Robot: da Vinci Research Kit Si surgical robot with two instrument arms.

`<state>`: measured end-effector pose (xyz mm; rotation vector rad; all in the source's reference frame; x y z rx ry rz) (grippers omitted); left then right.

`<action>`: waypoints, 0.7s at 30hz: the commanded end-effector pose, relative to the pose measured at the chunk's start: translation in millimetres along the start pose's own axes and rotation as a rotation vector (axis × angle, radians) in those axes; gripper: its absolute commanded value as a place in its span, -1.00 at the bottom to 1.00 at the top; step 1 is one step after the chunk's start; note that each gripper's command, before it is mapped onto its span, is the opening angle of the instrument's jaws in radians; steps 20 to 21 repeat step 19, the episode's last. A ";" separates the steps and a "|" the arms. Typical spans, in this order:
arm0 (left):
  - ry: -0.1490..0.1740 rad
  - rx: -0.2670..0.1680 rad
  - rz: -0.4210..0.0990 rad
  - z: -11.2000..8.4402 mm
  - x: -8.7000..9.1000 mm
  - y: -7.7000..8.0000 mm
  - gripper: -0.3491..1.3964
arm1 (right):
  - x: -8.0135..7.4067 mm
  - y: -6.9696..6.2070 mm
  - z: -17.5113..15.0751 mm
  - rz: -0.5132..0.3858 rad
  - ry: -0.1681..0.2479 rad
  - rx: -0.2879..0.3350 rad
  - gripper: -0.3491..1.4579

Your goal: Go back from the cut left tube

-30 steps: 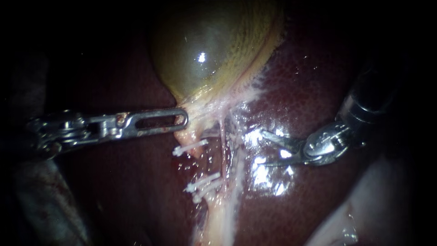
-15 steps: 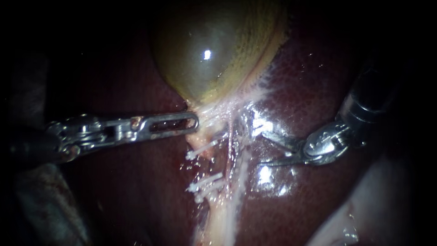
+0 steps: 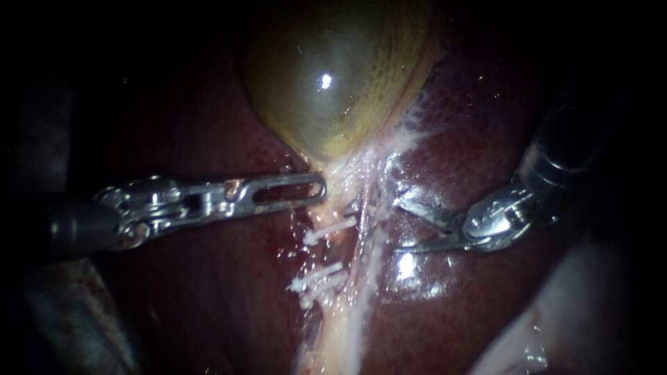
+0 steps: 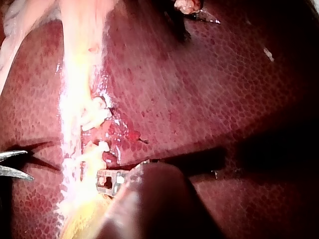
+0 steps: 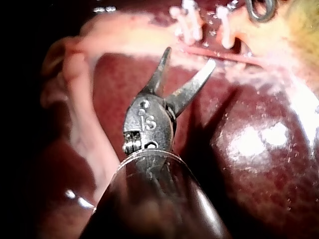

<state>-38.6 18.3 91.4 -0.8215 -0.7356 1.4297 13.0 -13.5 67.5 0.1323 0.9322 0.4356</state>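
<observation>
Found the right instrument's silver bladed tool [image 3: 398,225] spread wide, gripping nothing, poised over the glossy dark-red liver [image 3: 451,298]. Just ahead of its tips, apart from them, saw the pale cut left tube [image 3: 335,316] bearing short white clips [image 3: 329,230]. Beyond those, saw the left instrument's slotted steel tool [image 3: 319,185] pressed together, pinching pale stringy tissue [image 3: 340,173] under the olive-green rounded gallbladder [image 3: 326,97].

- The gallbladder [image 3: 326,90] lies on the liver [image 3: 486,139].
- Below it, a tissue strand [image 3: 340,326] runs downward.
- The upper clip [image 3: 332,229] and lower clips [image 3: 316,279] sit on the strand's left side.
- The left instrument [image 3: 316,187] reaches the strand from the left, above the clips.
- The right instrument [image 3: 397,225] lies just right of the strand, jaws apart.
</observation>
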 end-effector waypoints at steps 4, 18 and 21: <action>0.001 -0.001 -0.001 0.0 0.1 0.0 -1.00 | 0.0 0.0 0.0 0.000 0.000 0.000 0.86; 0.001 -0.001 -0.001 0.0 0.1 0.0 -1.00 | 0.0 0.0 0.1 0.000 0.000 0.000 0.86; 0.001 -0.001 -0.001 0.0 0.1 0.0 -1.00 | 0.0 0.0 0.1 0.000 0.000 0.000 0.86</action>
